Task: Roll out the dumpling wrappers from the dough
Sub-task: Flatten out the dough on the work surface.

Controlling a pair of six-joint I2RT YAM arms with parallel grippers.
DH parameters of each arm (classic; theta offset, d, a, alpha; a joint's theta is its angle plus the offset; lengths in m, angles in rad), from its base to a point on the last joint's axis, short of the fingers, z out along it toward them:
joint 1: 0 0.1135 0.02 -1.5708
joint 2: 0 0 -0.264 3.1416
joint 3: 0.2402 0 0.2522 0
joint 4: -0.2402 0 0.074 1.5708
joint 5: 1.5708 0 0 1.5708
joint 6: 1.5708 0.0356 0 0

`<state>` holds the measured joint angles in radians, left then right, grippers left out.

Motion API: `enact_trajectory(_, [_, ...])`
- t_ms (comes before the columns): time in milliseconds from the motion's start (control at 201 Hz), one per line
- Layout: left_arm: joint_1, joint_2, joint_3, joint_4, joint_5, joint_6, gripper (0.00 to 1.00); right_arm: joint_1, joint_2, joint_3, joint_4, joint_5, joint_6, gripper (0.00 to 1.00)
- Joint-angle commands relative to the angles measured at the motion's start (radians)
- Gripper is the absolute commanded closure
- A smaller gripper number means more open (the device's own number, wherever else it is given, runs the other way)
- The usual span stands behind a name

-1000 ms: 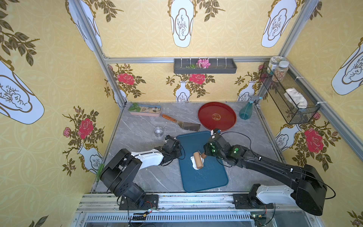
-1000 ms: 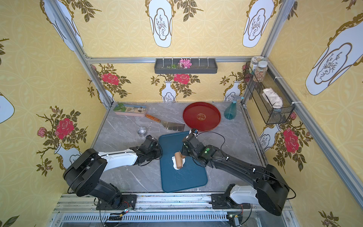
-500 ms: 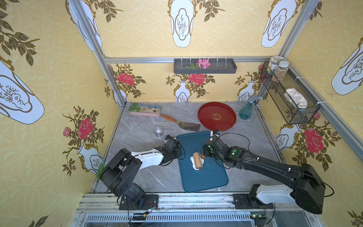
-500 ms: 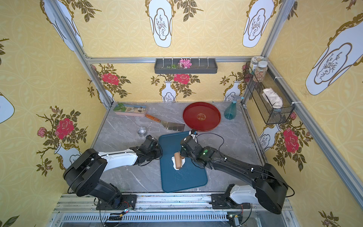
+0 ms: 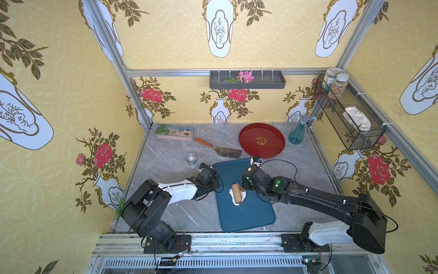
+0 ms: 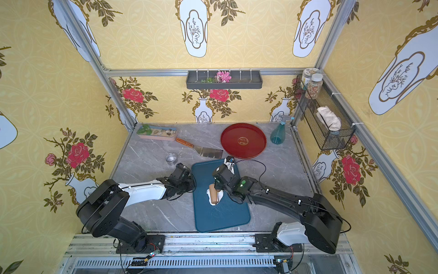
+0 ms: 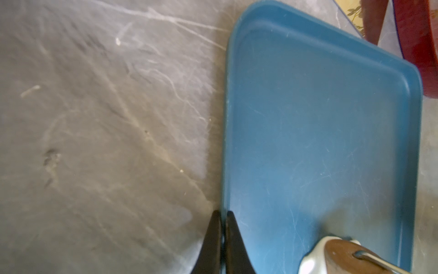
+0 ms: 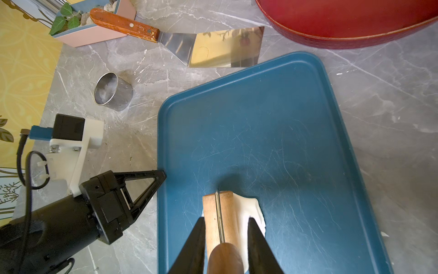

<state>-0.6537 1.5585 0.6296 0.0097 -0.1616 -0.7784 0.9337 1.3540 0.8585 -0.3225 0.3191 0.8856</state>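
Right wrist: rolling step; right gripper (image 8: 226,221) clamped on roller (image 8: 216,213) atop dough (image 8: 248,208) at tray (image 8: 260,118) centre; left gripper (image 8: 162,174) shut at tray's left edge. Next: likely more even passes.

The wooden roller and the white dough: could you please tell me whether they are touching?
Touching. The right wrist view shows the wooden roller lying on the white dough, which spreads out from under it on the blue tray.

Looks like matt, finely scratched plastic: blue tray (image 8: 284,123). Gleams as mirror-bright steel: spatula blade (image 8: 225,47), ring cup (image 8: 113,91). Shows smooth bare wood on roller (image 8: 209,208), soft matt white dough (image 8: 251,208), glossy red plate (image 8: 355,23), smooth marbled grey tabletop (image 8: 379,106).
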Motion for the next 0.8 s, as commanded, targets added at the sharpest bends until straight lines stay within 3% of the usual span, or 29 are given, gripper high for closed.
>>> enact_trajectory(0, [0.0,0.016,-0.007,-0.055,-0.001,-0.004,1.0,0.018,0.033,-0.009,-0.123,-0.11,0.011,1.0])
enact_trajectory(413, [0.0,0.02,0.001,-0.058,-0.005,-0.001,1.0,0.035,0.035,0.039,-0.153,-0.078,0.009,1.0])
enact_trajectory(657, [0.0,0.028,-0.006,-0.05,-0.009,-0.002,1.0,-0.135,-0.107,0.016,-0.134,-0.175,-0.045,1.0])
enact_trajectory(792, [0.0,0.031,-0.007,-0.049,-0.008,-0.004,1.0,-0.159,-0.159,0.032,-0.148,-0.17,-0.069,1.0])
